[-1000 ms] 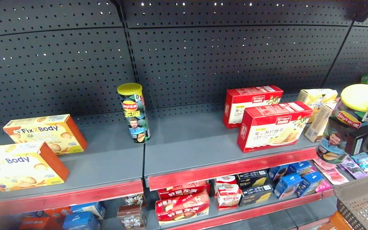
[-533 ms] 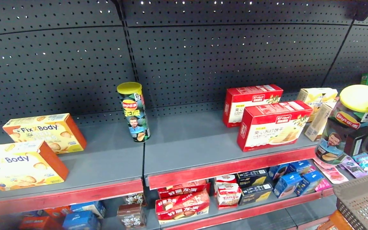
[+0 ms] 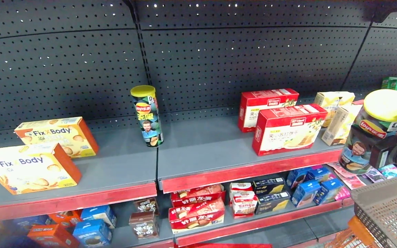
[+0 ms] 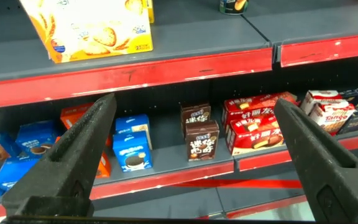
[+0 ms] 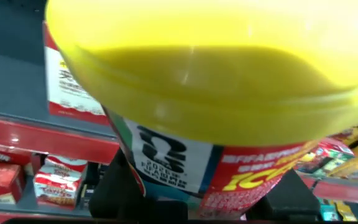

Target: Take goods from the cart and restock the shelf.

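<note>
Two red boxes (image 3: pixel 289 129) near the rightmost can (image 3: pixel 369 137)

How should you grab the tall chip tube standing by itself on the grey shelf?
Grip the chip tube around the middle of its round body, coming in from the front. It stands upright with bare shelf on both sides for fingers, and the pegboard wall blocks the back.

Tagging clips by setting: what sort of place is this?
Most likely a shop aisle, or a mock-up of one: grey shelves with red front strips, a pegboard back wall, rows of snacks like the red boxes, and a chip can in the right gripper.
</note>
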Motion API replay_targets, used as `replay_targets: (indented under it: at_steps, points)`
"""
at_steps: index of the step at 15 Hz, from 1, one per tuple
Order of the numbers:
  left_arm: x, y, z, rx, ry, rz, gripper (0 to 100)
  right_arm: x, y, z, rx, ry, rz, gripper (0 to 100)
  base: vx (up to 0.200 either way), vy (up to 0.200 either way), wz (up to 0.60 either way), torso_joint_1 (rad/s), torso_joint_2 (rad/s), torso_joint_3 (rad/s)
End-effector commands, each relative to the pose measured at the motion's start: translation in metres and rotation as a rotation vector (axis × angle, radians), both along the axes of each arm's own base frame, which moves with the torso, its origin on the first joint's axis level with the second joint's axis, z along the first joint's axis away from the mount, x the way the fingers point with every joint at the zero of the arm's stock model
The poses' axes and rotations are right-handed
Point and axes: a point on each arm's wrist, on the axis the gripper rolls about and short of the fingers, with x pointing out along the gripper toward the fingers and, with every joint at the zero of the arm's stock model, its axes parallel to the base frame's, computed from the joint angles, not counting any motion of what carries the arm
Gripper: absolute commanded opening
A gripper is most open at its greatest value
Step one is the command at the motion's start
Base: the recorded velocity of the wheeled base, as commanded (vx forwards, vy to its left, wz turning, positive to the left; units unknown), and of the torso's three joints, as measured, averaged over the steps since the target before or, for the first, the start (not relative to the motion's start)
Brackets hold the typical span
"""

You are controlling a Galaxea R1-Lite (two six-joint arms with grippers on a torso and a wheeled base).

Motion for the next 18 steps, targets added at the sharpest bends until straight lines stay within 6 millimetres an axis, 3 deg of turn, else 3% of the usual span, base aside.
replay_targets:
  at_steps: [1,6,15,18]
  points:
    - [0.000,0.000,0.000,0.000,0.001,0.001,100,0.001,0.002,-0.001,-0.001,0.005,0.011,0,0.000,0.000,0.60,-0.002,0.01,0.002]
    - [0.000,0.000,0.000,0.000,-0.001,0.001,100,-0.001,0.004,0.000,-0.008,-0.004,0.020,0,0.000,0.000,0.60,0.004,0.01,0.003]
    - [0.000,0.000,0.000,0.002,0.001,0.001,100,-0.004,0.003,0.008,-0.003,-0.041,0.017,0,0.000,0.000,0.00,0.000,0.00,0.000]
    - [0.000,0.000,0.000,0.002,0.001,0.001,100,-0.014,0.002,0.012,-0.001,-0.053,0.018,0,0.000,0.000,0.00,0.000,0.00,0.000]
